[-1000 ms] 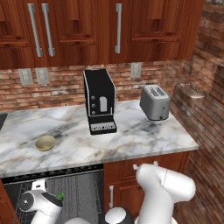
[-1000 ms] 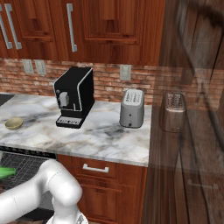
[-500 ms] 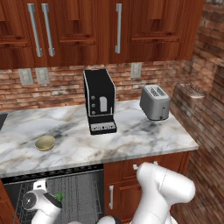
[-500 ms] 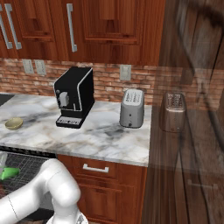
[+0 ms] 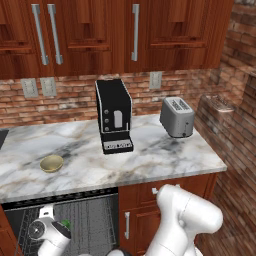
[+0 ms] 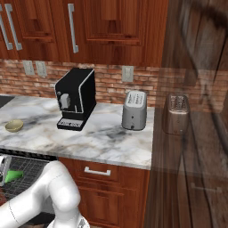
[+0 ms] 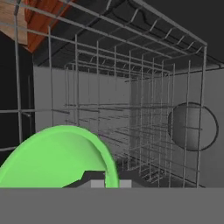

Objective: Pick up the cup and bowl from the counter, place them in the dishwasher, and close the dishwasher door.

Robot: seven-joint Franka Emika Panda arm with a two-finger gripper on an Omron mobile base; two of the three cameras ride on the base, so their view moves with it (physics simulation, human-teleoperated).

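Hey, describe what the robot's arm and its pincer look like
The arm is glossy white with thick, rounded segments and bulbous joints. The hand end has a round grey-and-dark cap. The pincer shows small dark tips. No cables are visible.

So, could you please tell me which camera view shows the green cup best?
The hand view: the cup fills its lower left, rim toward the camera, in front of the dishwasher's wire rack. The left base view shows a green sliver beside the wrist; the right base view shows a green wedge at its left edge.
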